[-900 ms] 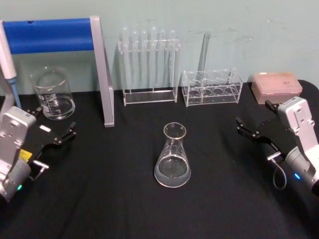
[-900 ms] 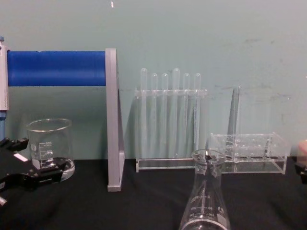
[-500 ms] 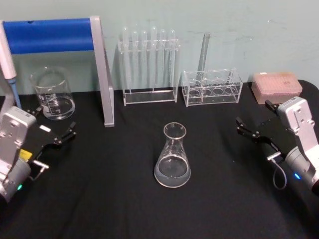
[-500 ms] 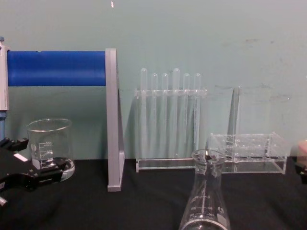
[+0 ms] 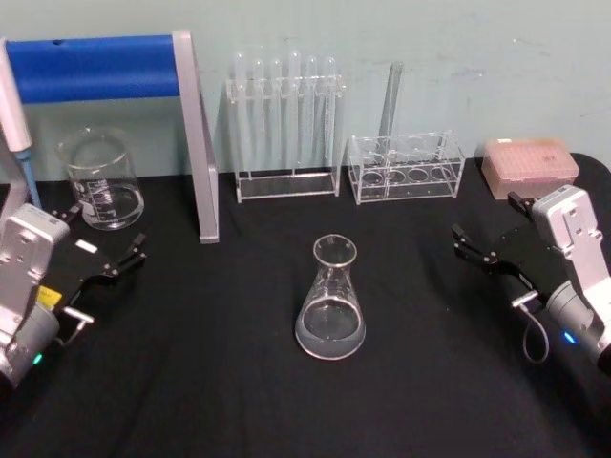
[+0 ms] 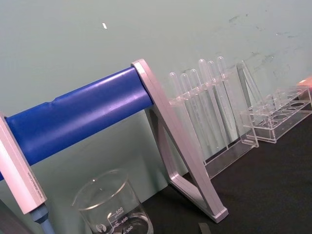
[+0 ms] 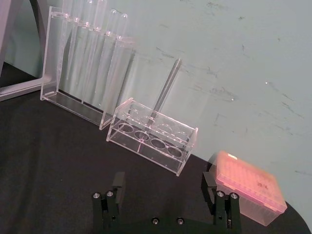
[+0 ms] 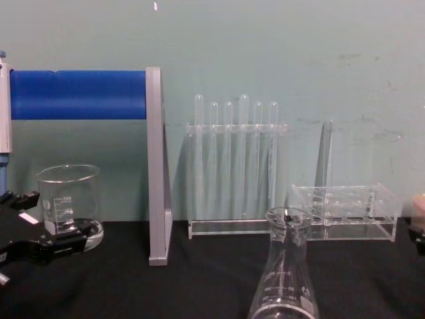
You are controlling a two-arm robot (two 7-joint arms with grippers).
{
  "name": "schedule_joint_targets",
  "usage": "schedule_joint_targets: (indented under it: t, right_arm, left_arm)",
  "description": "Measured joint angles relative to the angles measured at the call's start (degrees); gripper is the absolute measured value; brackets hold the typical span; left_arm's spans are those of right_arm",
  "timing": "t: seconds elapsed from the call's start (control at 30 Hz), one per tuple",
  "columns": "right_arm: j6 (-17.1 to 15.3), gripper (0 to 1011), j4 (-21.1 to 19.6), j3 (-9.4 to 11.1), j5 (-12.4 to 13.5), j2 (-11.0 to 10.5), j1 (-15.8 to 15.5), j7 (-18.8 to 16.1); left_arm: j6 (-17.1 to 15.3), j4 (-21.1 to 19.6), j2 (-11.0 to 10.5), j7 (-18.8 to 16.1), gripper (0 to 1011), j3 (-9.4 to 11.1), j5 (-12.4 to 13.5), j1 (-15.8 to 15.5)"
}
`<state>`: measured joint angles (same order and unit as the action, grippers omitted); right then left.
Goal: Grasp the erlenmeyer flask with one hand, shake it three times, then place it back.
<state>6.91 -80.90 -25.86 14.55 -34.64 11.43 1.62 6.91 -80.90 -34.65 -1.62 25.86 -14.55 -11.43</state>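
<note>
The erlenmeyer flask (image 5: pixel 331 303) stands upright at the middle of the black table, clear glass with a little liquid in its wide base; the chest view shows its neck and rim (image 8: pixel 284 272) close up. My left gripper (image 5: pixel 105 234) rests open at the table's left side, near the beaker, far from the flask; its black fingers (image 8: pixel 50 246) enter the chest view at the left edge. My right gripper (image 5: pixel 485 227) sits open at the right side, also well away from the flask. In the right wrist view its gripper (image 7: pixel 163 187) is spread wide with nothing between the fingers.
A glass beaker (image 5: pixel 100 181) stands at the back left beside a grey stand with a blue bar (image 5: pixel 95 67). Behind the flask are a tall test tube rack (image 5: pixel 286 124) and a low rack (image 5: pixel 406 170). A pink tip box (image 5: pixel 530 164) sits at the back right.
</note>
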Motion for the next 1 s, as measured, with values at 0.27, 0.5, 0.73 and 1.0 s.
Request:
schedule_joint_targets:
  t: [0.27, 0.5, 0.73, 1.0]
  right_arm:
    - [0.00, 1000, 0.00, 0.00, 0.00, -0.01, 0.00, 0.00]
    - [0.00, 1000, 0.00, 0.00, 0.00, 0.00, 0.00, 0.00]
    - [0.00, 1000, 0.00, 0.00, 0.00, -0.01, 0.00, 0.00]
    - [0.00, 1000, 0.00, 0.00, 0.00, 0.00, 0.00, 0.00]
  left_arm:
    - [0.00, 0.00, 0.00, 0.00, 1001, 0.00, 0.00, 0.00]
    - [0.00, 0.00, 0.00, 0.00, 1001, 0.00, 0.00, 0.00]
    - [0.00, 0.00, 0.00, 0.00, 1002, 0.00, 0.00, 0.00]
    - [0.00, 0.00, 0.00, 0.00, 1001, 0.00, 0.00, 0.00]
